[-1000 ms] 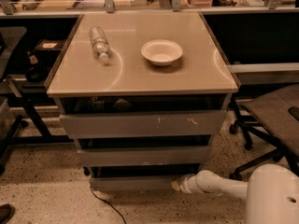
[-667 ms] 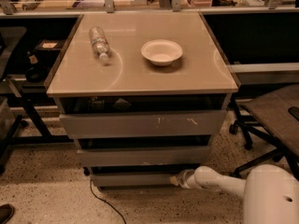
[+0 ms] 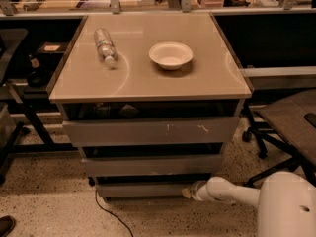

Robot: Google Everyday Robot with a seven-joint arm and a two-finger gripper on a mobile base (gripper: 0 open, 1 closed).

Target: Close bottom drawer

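The bottom drawer [image 3: 143, 189] is the narrowest grey front, lowest of three under the beige tabletop, with only a thin dark gap above it. My gripper [image 3: 186, 192] is at the end of the white arm [image 3: 224, 191] that reaches in from the lower right. It sits against the right end of the bottom drawer front, near the floor. The widest drawer front with white scratches [image 3: 150, 131] and the middle front [image 3: 150, 165] sit above it.
A plastic bottle [image 3: 104, 45] lies on the tabletop [image 3: 207, 83], with a white bowl [image 3: 171, 55] beside it. An office chair [image 3: 289, 127] stands at the right. A black cable [image 3: 106, 212] runs over the speckled floor. Desks and dark frames stand at the left and behind.
My arm has pushed against the bottom drawer front, and the drawer has slid inward toward the cabinet.
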